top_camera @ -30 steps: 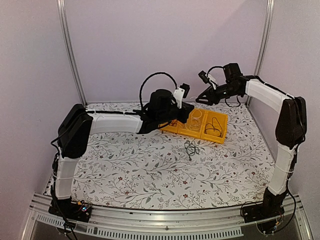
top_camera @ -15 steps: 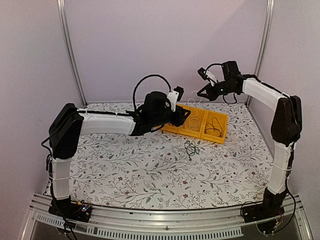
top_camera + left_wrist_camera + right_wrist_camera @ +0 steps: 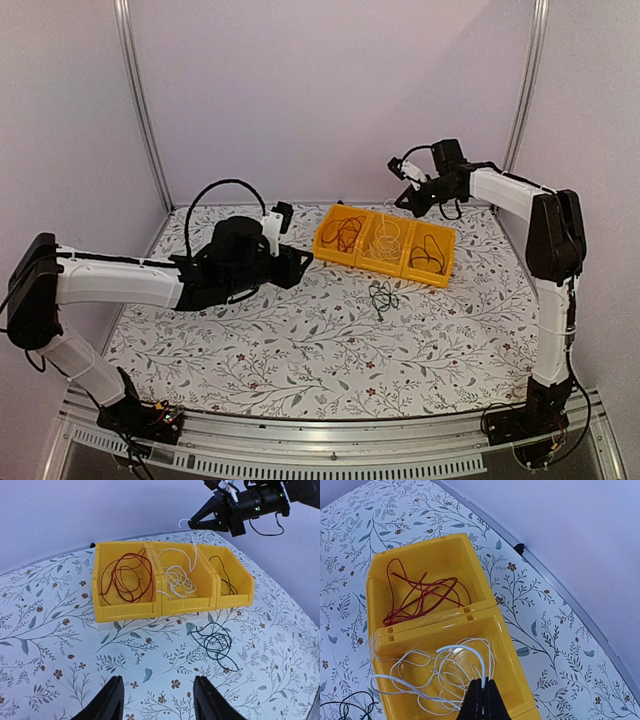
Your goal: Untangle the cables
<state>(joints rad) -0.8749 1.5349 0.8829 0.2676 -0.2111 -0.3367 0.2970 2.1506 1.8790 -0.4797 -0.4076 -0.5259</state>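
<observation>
A yellow three-compartment bin (image 3: 125, 611) holds a red-brown cable (image 3: 125, 577) in its left compartment. A white cable (image 3: 175, 582) lies in the middle one and a black cable (image 3: 223, 580) in the right one. A dark green cable (image 3: 215, 642) lies coiled on the table in front of the bin. My right gripper (image 3: 482, 681) hangs above the middle compartment, shut on one end of the white cable (image 3: 470, 655), which arches up from the pile. My left gripper (image 3: 157, 690) is open and holds nothing, well above the table, to the left of and nearer than the bin.
The floral tablecloth (image 3: 300, 350) covers the table. Purple walls and metal posts (image 3: 140, 110) close in the back and sides. The dark green cable (image 3: 381, 296) lies about mid-table, right of my left gripper (image 3: 300, 262).
My left gripper opened over the left compartment and drew back to the left and toward the near side. My right gripper shut on the white cable's end.
</observation>
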